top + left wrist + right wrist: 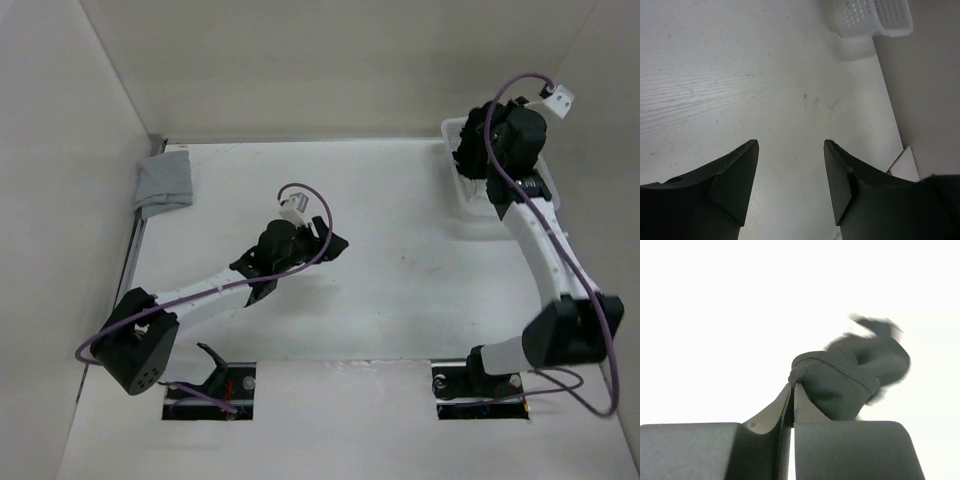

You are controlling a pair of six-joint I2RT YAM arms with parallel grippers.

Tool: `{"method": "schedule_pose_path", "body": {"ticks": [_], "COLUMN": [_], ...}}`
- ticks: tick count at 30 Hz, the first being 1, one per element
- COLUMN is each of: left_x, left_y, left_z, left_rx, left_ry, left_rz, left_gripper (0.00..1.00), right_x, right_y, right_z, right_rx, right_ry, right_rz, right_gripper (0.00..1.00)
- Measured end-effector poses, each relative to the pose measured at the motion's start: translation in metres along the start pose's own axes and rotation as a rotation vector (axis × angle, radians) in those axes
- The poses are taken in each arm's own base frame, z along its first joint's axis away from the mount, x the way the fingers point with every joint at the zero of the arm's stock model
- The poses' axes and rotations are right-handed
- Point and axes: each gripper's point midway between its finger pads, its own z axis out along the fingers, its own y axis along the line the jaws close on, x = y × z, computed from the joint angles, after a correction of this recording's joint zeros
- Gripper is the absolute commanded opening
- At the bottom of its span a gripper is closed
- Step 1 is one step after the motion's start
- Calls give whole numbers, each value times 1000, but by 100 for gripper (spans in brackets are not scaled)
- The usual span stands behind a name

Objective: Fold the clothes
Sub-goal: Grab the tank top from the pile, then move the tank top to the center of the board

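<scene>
Risk first: right gripper (pixel 791 390) has its jaws pressed together on only a thin fold at the hemmed edge of the black garment (pixel 845 377). The soft fabric could slide out once the weight of the bundle comes onto that pinch. The lift could also drag up a bunched wad instead of a clean edge, judging by how crumpled it looks. Garment is at the white basket (pixel 466 196) in the far right corner of the table (pixel 400 290). The mesh wall could snag the cloth, or the basket could tip or ride up with it if the pull goes sideways. Other side: left gripper (pixel 790 150) hangs over bare tabletop mid-table, jaws part open, holding nothing, well apart from the garment, so no help if the fabric drops. Hard to make out: top view hides the garment partly under the arm reaching over it, so can't tell whether it lies inside the basket or is partly out. Right wrist view is blown out white around the cloth, far part of the fabric is blurred, no label seen, full size and shape unknown. Also a small grey cloth (pixel 165 182) at the far left edge, not part of the job
</scene>
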Motion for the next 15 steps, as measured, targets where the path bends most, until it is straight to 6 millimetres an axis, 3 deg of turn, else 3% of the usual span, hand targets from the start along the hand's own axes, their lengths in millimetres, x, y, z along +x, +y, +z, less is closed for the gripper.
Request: {"method": "schedule_pose_path", "body": {"ticks": [3,5,7,9,13,15], "left_x": [-11,-23,-39,-57,-83,-91], "left_y": [0,2,10,27,78,101], "left_z": [-4,-9,-18,-29,-60,-78], "left_rx": [-4,-10,-31,-75,-201,-256], "left_ry": [-30,-65,-117,-181,-300,-356], "left_rz": [-21,-39,-68,-112,-215,-261], "left_gripper": [52,52,52,52,52,52], "right_x": [-69,-104,-135,-157,-179,-173], "right_y": [78,120,153,174,197,204], "right_z": [-93,-155,-216,-260,-315,-326], "right_rx": [-261,-441,-616,-745,-919,-966], "right_ry": [-147,-205,-237,-253,-247,-224], "right_rz": [99,158,206,240,276,271], "right_gripper": [4,5,6,6,7,9]}}
